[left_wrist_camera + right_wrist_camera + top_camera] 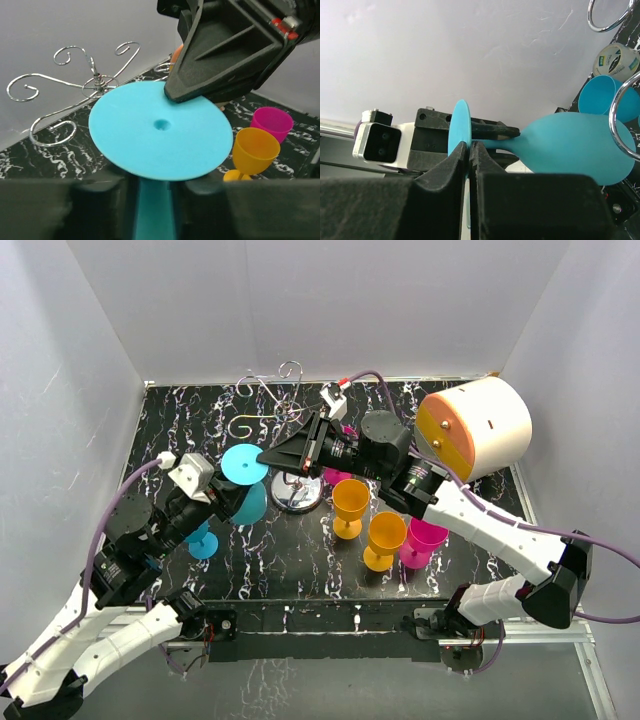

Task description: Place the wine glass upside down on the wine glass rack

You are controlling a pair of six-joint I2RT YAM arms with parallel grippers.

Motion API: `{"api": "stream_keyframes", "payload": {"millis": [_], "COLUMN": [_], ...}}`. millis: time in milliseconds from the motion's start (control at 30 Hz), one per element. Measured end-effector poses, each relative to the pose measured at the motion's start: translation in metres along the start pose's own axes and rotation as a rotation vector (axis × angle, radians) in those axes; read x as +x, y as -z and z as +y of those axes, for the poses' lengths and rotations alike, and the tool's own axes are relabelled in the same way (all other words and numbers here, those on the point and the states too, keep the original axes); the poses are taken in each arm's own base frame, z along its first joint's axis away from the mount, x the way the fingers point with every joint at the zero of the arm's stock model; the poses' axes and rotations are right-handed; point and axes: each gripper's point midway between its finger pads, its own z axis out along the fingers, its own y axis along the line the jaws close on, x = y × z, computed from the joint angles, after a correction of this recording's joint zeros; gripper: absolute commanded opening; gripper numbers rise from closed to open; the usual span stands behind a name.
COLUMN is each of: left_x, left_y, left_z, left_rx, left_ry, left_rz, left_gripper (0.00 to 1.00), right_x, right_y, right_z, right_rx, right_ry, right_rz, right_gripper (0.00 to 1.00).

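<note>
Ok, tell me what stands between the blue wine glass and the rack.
The right end effector, pinching the foot rim of the blue wine glass, reaches across the wine glass rack beside it. Nothing else visibly lies between them.

The top external camera looks down from the near side over the whole table. Both wrist cameras sit very close, facing each other, sharing the turquoise wine glass.
</note>
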Motion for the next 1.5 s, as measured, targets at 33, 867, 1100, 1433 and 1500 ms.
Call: {"api": "stream_keyframes", "payload": {"millis": [33, 867, 1100, 1433, 1500], "left_x": [0.001, -0.027, -0.022, -0.015, -0.016], "left_y": [0.0, 0.054, 0.041, 0.027, 0.027], "left_z": [0.0, 0.015, 0.018, 0.016, 0.016], "left_rx": [-0.003, -0.293, -0.336, -0.351, -0.348], "left_ry": [0.008, 0.957, 1.043, 1.074, 1.077], "left_rz": [0.002, -0.068, -0.054, -0.024, -0.029], "left_gripper": [0.49, 0.72, 0.57, 0.21, 0.19], "right_x": [0.0, -0.006, -0.001, 0.005, 0.005], "right_y": [0.0, 0.002, 0.003, 0.004, 0.004], "right_z": [0.0, -0.028, -0.031, -0.034, -0.032], "right_rx": [-0.003, 0.048, 0.049, 0.047, 0.041], "right_ry": [-0.005, -0.016, -0.015, -0.009, -0.007], "right_rz": [0.0, -0.087, -0.063, -0.033, -0.032], "right_gripper": [0.0, 0.0, 0.0, 0.0, 0.0]}}
